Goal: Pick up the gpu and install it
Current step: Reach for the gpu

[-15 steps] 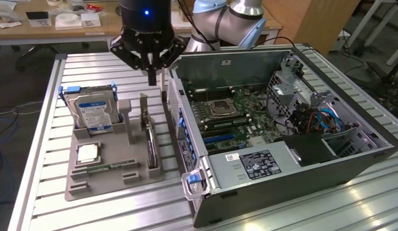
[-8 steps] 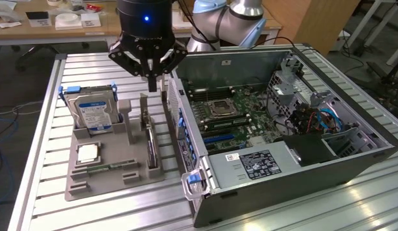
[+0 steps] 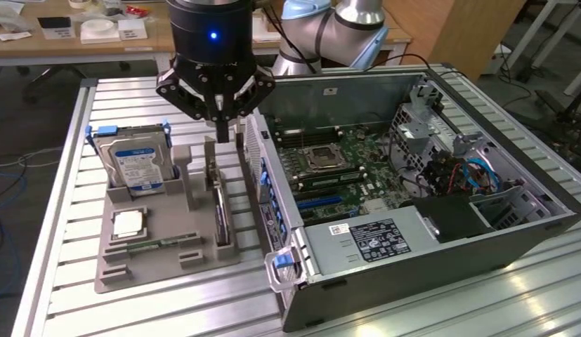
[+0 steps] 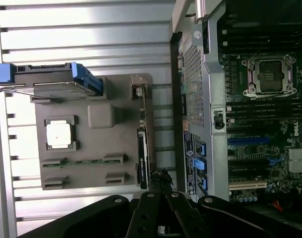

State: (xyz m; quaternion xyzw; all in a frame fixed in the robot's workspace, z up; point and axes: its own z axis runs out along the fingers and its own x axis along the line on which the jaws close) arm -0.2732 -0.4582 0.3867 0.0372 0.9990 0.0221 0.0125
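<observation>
Pickup is not yet done: the gpu stands on its long edge in a slot of the grey holder, along the side of the holder nearest the computer case. Its silver bracket end points away, toward the arm's base. In the wrist view the card sits fully seated in that slot, dark and thin.

Just above the card's far end hangs the gripper, jaws drawn together with nothing visible between them. I judge it is close over the card but has no hold on it, so the grasp itself remains to be made.

Beside the gpu in the same holder are a square processor chip, a slim green memory stick and, upright at the far corner, the silver hard drive with its blue label.

The case lies open on the slatted table, motherboard exposed. The blue expansion slot carries no card, so installation also remains undone. By my reading the task is at its very beginning.
</observation>
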